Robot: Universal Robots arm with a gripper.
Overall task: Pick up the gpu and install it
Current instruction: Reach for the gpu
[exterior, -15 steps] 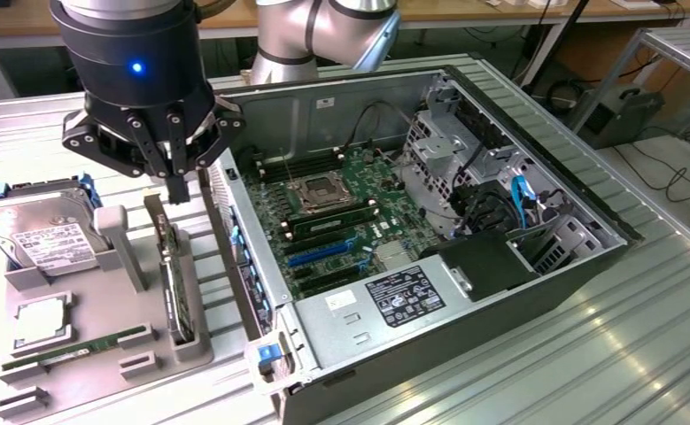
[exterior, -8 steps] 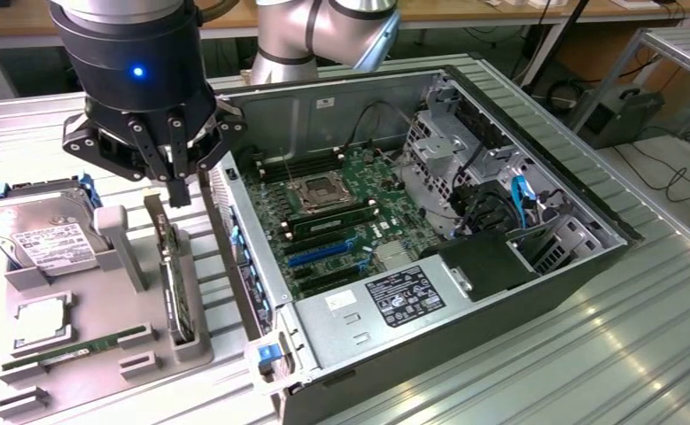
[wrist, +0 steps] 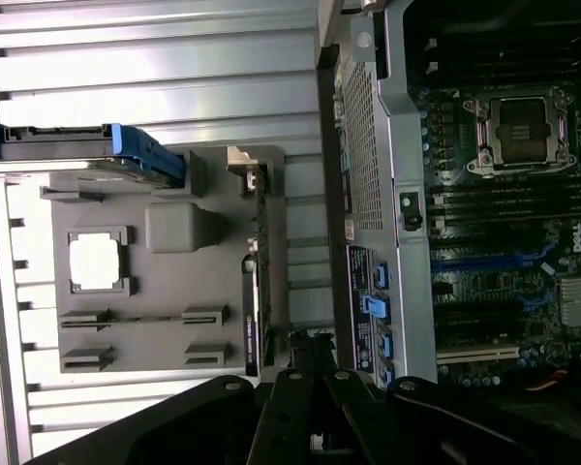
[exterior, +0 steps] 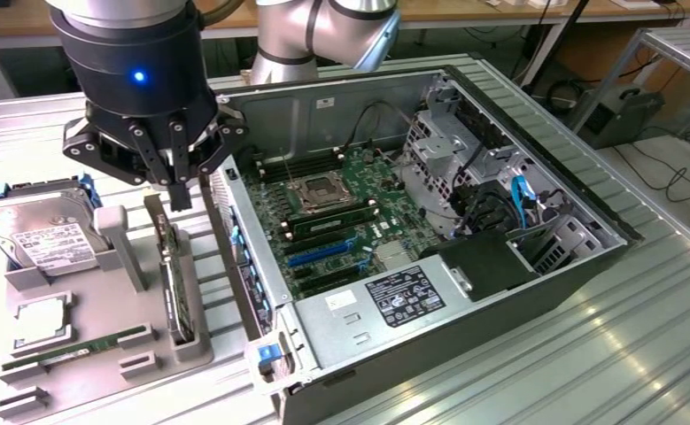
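Claw (wrist: 305, 341), closest to the wrist camera: black fingers drawn together, nothing gripped between them. In the exterior view the claw (exterior: 179, 197) hangs over the strip between the grey holder (exterior: 108, 354) and the open computer case (exterior: 321, 106), above one end of the gpu (exterior: 174, 283). In the wrist view its tips sit beside the card, apart from it.

The gpu stands on its long edge in a slot of the holder, along the holder's side nearest the case and outside the case. The holder also carries a blue-framed hard drive (exterior: 43, 235), a square processor chip (exterior: 40, 323) and a green memory stick (exterior: 79, 351).

The case lies on its side on the slatted metal counter (exterior: 557, 372), with its motherboard (exterior: 345, 221) exposed.
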